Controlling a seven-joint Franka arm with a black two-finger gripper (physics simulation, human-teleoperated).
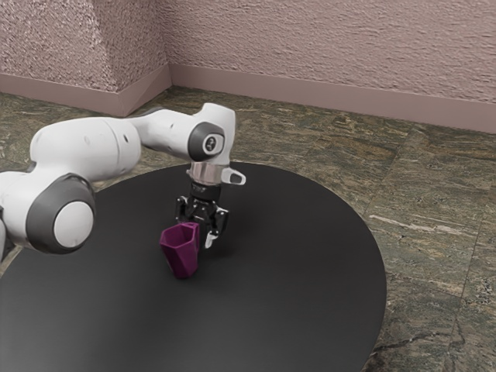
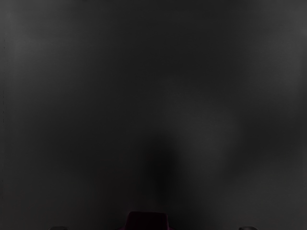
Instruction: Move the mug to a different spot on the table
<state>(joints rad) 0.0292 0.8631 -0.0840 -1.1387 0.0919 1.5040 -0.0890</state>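
A faceted purple mug (image 1: 180, 249) stands upright on the round black table (image 1: 310, 263), a little toward the exterior view's left of the table's middle. My gripper (image 1: 203, 232) points down at the mug's far rim, on the exterior view's right side of it. Its fingers stand apart and the gripper is open. In the wrist view a dark purple piece of the mug (image 2: 147, 221) shows just under my hand, with the fingertips (image 2: 247, 228) set well wide of it on both sides.
The black tabletop stretches bare toward the exterior view's right and toward the front. Beyond the table's edge lies a stone-patterned floor (image 1: 434, 201), with pink walls at the back.
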